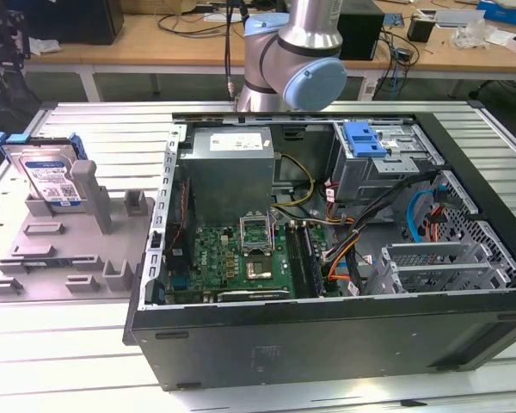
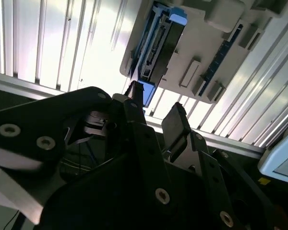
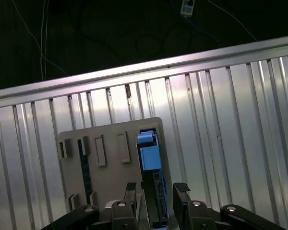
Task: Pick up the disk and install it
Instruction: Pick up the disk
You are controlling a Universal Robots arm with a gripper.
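The disk (image 1: pixel 50 176) stands on edge in a grey holder (image 1: pixel 64 258) on the bench (image 1: pixel 60 353), at the exterior view's left. The end effector (image 3: pixel 156 188) is part open, holds nothing, and is apart from the disk.

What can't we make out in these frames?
- Exterior view: arm cut off by the top edge.
- Exterior view: lower edge of the disk hidden in the grey fixture.
- Both wrist views: disk seen edge-on, label face hidden.
- Exterior view: drive cage interior hidden by its blue latch and cables.
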